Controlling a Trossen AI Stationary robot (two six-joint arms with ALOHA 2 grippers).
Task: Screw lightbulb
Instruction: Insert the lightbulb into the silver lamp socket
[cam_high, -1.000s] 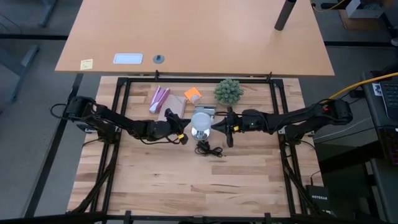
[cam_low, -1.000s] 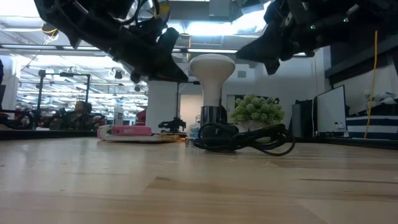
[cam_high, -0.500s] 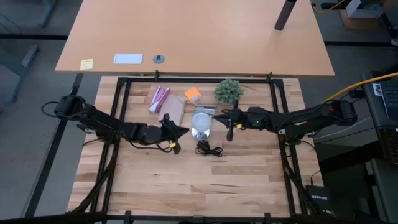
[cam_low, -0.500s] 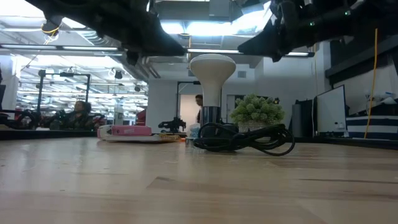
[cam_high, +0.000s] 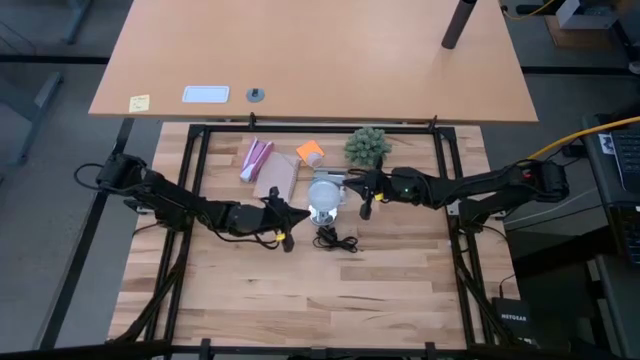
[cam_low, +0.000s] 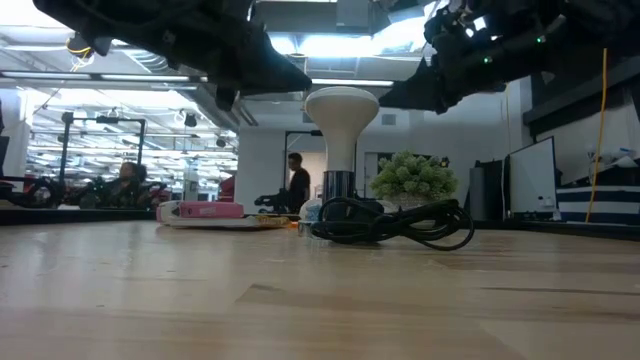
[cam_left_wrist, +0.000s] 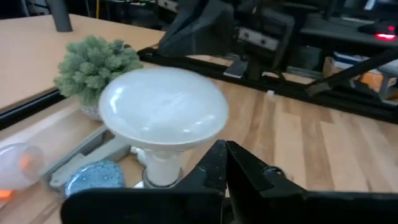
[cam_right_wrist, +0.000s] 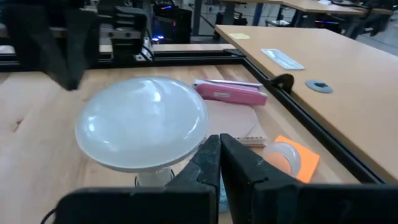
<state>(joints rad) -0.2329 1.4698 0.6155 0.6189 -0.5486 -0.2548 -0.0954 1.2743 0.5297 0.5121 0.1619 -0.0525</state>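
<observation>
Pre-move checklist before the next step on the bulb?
1. Lightbulb upright in its socket base: ok.
2. Left pincer shut, empty, beside the bulb: ok.
3. Right pincer shut, empty, on the bulb's other side: ok.
4. Either pincer touching the bulb: cannot tell.
5. Black cord coiled at the base, away from both arms: ok.
6. Bulb fully screwed in: cannot tell.

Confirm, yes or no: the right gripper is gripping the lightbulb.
No. In the right wrist view the right gripper is shut on nothing, short of the lightbulb, which stands free.
</observation>
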